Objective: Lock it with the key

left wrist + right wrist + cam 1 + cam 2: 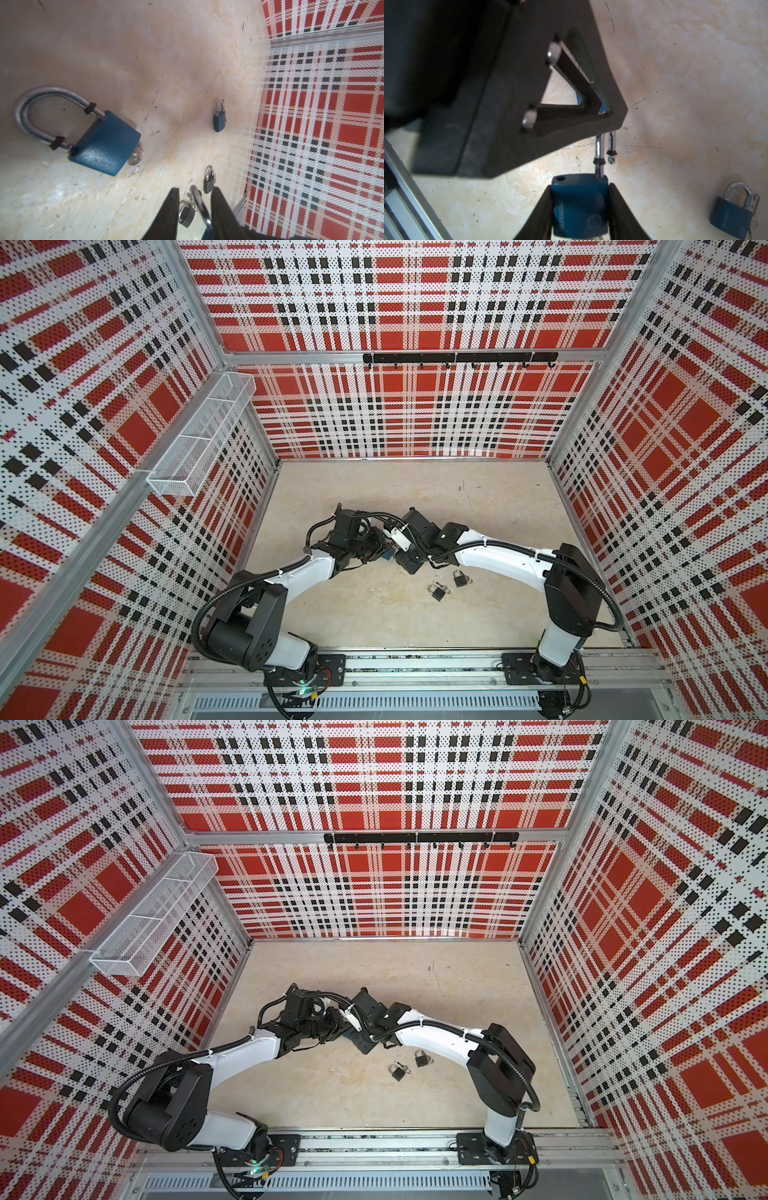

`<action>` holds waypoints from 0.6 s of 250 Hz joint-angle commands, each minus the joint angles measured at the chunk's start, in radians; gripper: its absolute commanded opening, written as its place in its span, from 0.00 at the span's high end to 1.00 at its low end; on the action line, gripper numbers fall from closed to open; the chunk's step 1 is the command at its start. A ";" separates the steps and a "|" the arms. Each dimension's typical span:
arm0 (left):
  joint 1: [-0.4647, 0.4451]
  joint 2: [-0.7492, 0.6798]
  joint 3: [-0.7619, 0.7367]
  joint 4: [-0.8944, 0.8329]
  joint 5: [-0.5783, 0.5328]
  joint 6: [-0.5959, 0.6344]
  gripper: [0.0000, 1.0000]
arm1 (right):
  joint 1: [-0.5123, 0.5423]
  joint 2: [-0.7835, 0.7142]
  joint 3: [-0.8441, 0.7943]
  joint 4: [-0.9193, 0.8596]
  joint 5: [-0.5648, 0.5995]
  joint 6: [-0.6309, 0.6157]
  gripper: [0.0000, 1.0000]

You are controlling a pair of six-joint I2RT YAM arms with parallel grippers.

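My right gripper [580, 186] is shut on the body of a blue padlock [579, 207], held above the table. Its silver shackle [599, 153] stands open, the free leg out of its hole. The shackle's top is hidden behind my left gripper's finger [571, 128]. In the left wrist view the shackle [199, 199] lies between the fingers of my left gripper [195, 189], against one finger, with a gap to the other. No key shows on the held padlock. In both top views the two grippers meet mid-table at the padlock [387, 556].
A second blue padlock [104, 143] lies on the table with a silver key [136, 155] in its base. A smaller blue one [219, 121] and two dark padlocks [436, 592] [460, 578] lie near the right arm. A wire basket [199, 435] hangs on the left wall.
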 commanded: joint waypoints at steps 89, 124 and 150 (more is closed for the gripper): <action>-0.013 0.014 -0.026 0.065 0.054 -0.047 0.76 | 0.004 -0.033 0.034 0.053 0.014 -0.002 0.80; -0.020 0.017 -0.028 0.066 0.054 -0.047 0.77 | 0.004 -0.038 0.036 0.058 0.014 -0.002 0.80; -0.026 0.027 -0.025 0.080 0.051 -0.055 0.77 | 0.006 -0.039 0.038 0.056 0.012 -0.002 0.81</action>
